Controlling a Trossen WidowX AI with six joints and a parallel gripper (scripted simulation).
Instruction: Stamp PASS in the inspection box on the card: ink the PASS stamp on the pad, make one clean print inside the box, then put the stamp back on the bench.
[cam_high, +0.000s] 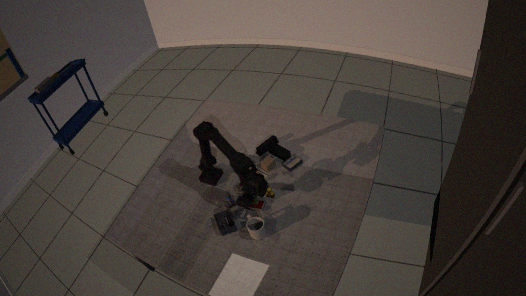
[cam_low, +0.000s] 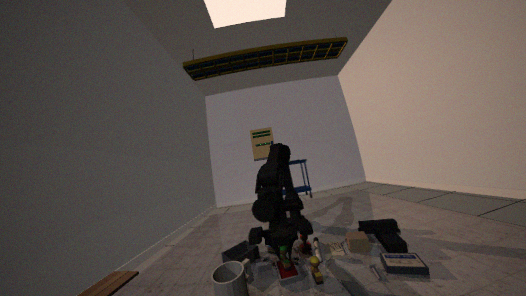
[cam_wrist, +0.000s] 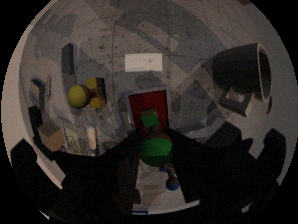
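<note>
My gripper (cam_low: 284, 244) (cam_wrist: 152, 131) is shut on the green-topped stamp (cam_low: 283, 252) (cam_wrist: 156, 151), which is upright over the red ink pad (cam_high: 258, 204) (cam_low: 288, 273) (cam_wrist: 159, 99). Its green block is low over the pad; whether it touches the ink is unclear. A yellow-topped stamp (cam_high: 270, 193) (cam_low: 315, 261) (cam_wrist: 78, 96) is beside the pad. A red-topped stamp (cam_low: 304, 244) and a blue-topped stamp (cam_high: 228, 198) (cam_wrist: 172, 184) are nearby. A pale sheet with marks (cam_low: 337, 248) (cam_wrist: 74, 141) lies beside a white marker. I cannot tell whether it is the card; no PASS box is readable.
A mug (cam_high: 256, 228) (cam_low: 230, 281) (cam_wrist: 235, 69) and a black tray (cam_high: 225, 223) (cam_low: 239, 253) are near the pad. A tan block (cam_high: 268, 163) (cam_low: 357, 241) (cam_wrist: 51, 135), a black tool-like object (cam_high: 273, 146) (cam_low: 387, 233) and a flat box (cam_high: 293, 162) (cam_low: 404, 263) are on the other side.
</note>
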